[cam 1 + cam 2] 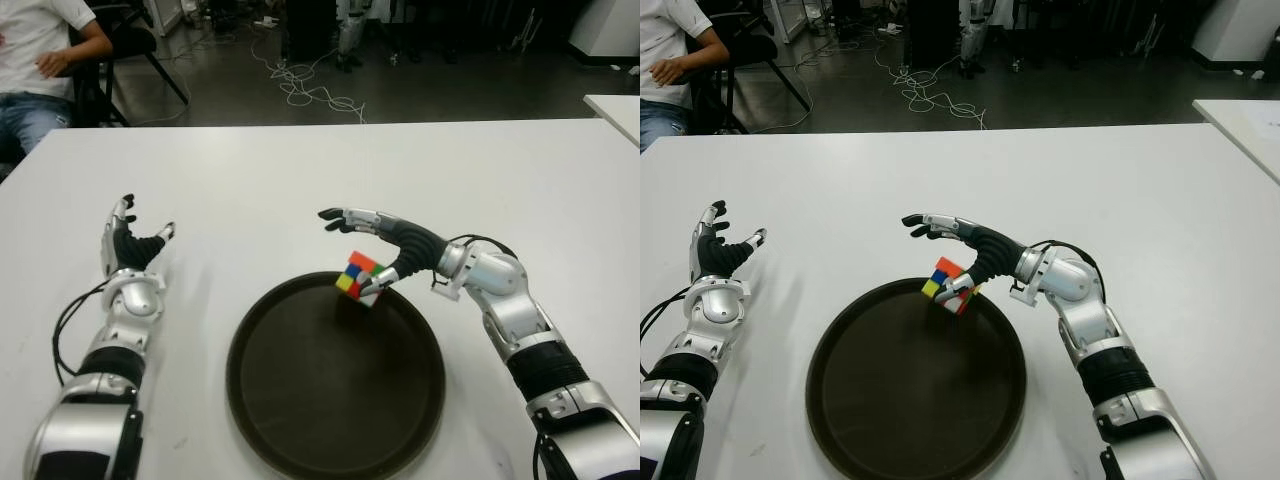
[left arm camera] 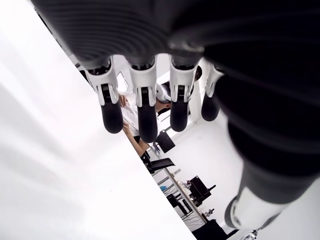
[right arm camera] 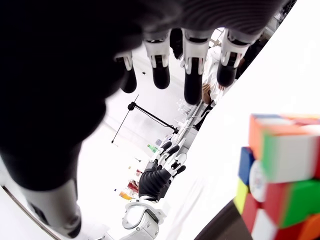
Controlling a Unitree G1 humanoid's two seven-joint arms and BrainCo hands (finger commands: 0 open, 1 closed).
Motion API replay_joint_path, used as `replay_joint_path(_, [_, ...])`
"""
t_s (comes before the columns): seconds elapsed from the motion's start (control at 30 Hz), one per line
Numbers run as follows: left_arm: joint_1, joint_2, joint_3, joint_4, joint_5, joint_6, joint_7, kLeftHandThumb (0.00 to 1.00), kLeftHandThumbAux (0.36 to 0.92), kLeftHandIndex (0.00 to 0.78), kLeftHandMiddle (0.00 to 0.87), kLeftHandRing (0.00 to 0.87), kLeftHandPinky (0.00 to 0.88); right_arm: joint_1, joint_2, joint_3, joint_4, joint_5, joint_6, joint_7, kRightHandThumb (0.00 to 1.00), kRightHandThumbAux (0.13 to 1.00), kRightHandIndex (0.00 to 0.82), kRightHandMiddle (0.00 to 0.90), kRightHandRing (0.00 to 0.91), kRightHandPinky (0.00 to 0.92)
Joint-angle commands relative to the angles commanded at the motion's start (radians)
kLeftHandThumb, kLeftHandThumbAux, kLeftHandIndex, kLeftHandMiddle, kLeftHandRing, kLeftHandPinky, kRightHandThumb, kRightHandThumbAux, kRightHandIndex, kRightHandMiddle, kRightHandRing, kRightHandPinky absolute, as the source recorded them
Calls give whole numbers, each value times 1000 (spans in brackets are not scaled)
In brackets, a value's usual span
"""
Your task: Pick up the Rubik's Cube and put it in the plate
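Note:
The Rubik's Cube (image 1: 360, 277) is tilted at the far rim of the dark round plate (image 1: 335, 400), which lies on the white table near its front edge. My right hand (image 1: 352, 248) hovers over the cube with its fingers (image 1: 345, 217) stretched out flat and spread; the thumb is down beside the cube's right side, touching or nearly so. Close by in the right wrist view, the cube (image 3: 280, 185) shows below the extended fingers, none of which wrap it. My left hand (image 1: 132, 245) shows on the table to the left of the plate, fingers relaxed and holding nothing.
A seated person (image 1: 40, 60) and a black chair (image 1: 130, 45) are beyond the table's far left corner. Cables (image 1: 310, 90) lie on the floor behind. Another white table's corner (image 1: 615, 110) shows at the far right.

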Motion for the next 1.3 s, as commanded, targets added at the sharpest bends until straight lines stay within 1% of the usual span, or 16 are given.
replay_joint_path(0.13, [-1, 1, -3, 2, 5, 3, 4, 289, 761, 110, 166, 176, 201, -1, 0, 0, 2, -14, -13, -14, 0, 764, 97, 129, 122, 115])
replay_joint_path(0.37, [-2, 0, -5, 4, 7, 12, 8, 273, 747, 106, 156, 156, 163, 3, -7, 1, -6, -43, -15, -41, 0, 750, 102, 127, 128, 114])
replay_joint_path(0.5, [0, -2, -4, -1, 6, 8, 11, 272, 749, 108, 156, 155, 160, 1, -11, 1, -8, -62, -17, -58, 0, 750, 103, 128, 130, 113])
replay_joint_path(0.63, [1, -4, -1, -3, 2, 3, 8, 277, 750, 105, 152, 151, 154, -6, -13, 2, 12, -83, -38, -78, 0, 748, 108, 135, 138, 119])
replay_joint_path(0.77, [3, -5, -2, -6, 1, 5, 6, 276, 754, 105, 156, 156, 163, -17, -11, -9, 45, -69, -61, -75, 0, 761, 110, 136, 142, 127])
replay_joint_path(0.93, [-1, -2, -5, -2, 6, 14, 8, 265, 756, 101, 155, 155, 160, -38, -8, -35, 73, -29, -74, -64, 0, 775, 109, 129, 134, 121])
replay_joint_path(0.97, [-2, -1, -6, -2, 8, 15, 8, 262, 756, 100, 153, 152, 155, -41, -7, -41, 79, -25, -78, -67, 0, 780, 112, 132, 139, 139])
replay_joint_path(1.03, [-1, -1, -9, -3, 10, 15, 10, 258, 756, 98, 149, 148, 151, -44, -7, -57, 93, -22, -91, -87, 0, 789, 117, 137, 145, 159])
replay_joint_path(1.17, [1, -1, -7, -5, 8, 14, 8, 253, 755, 96, 148, 147, 158, -48, -15, -77, 114, -15, -108, -96, 0, 818, 123, 141, 142, 162])
replay_joint_path(1.3, [0, -4, -1, -6, 0, 16, 5, 256, 751, 96, 151, 150, 160, -40, -11, -98, 109, -8, -103, -120, 0, 848, 127, 141, 133, 163])
